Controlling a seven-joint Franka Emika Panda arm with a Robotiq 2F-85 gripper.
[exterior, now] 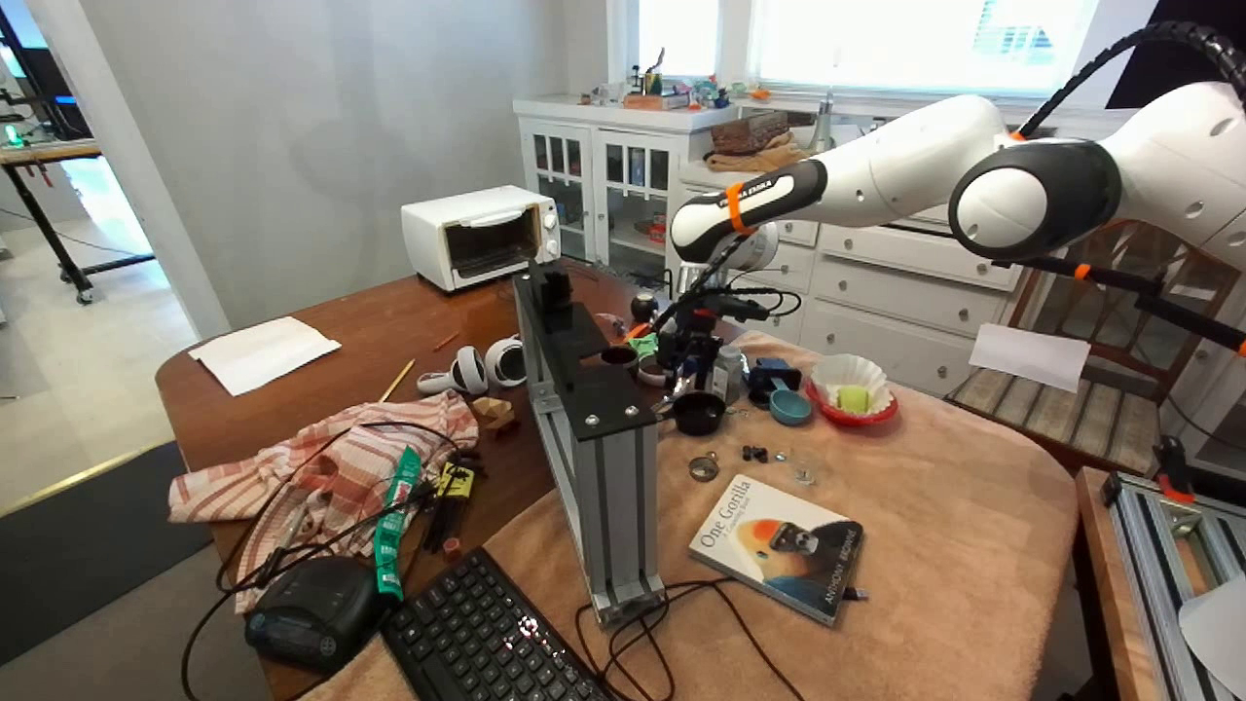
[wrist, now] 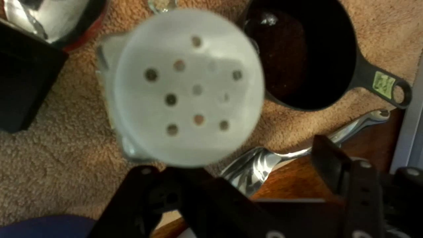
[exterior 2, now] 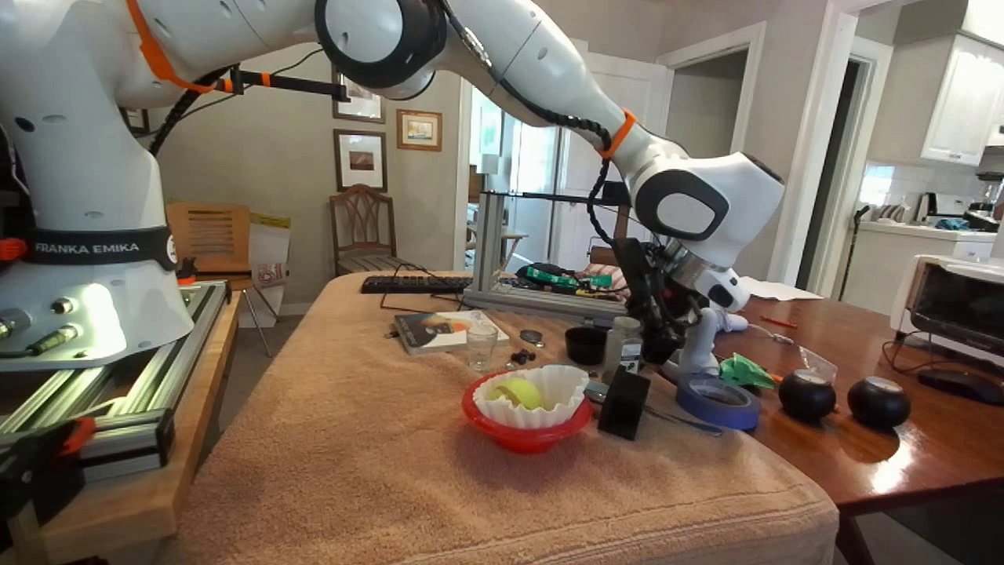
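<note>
You are holding the gripper (wrist: pixel 257 165) low over the table (exterior 2: pixel 941 447), its fingers (wrist: pixel 330 165) standing well apart and gripping nothing that is showing. In the wrist view a shiny metal spoon (wrist: pixel 251 170) is appearing in the gap, its handle passing behind one finger along the edge of the tan towel (exterior 2: pixel 353 471); whether finger and spoon are touching, you cannot tell. Just beside the gripper a clear shaker (exterior 2: pixel 622 345) with a white, holed lid (wrist: pixel 190 87) is standing upright on the towel, and a black measuring cup (exterior 2: pixel 586 349) is sitting next to it. In both exterior views a red bowl (exterior 2: pixel 525 441) is resting on the towel, holding a white coffee filter (exterior 2: pixel 571 392) with a yellow-green object (exterior 2: pixel 522 392) inside. In an exterior view a black block (exterior 2: pixel 625 404) is standing between that bowl and a roll of blue tape (exterior 2: pixel 733 416), and two round black objects (exterior 2: pixel 808 395) are sitting past the tape on bare wood. Well apart from the gripper, a book (exterior: pixel 769 545) is lying flat on the towel, and a white toaster oven (exterior: pixel 438 243) is standing on the table.
</note>
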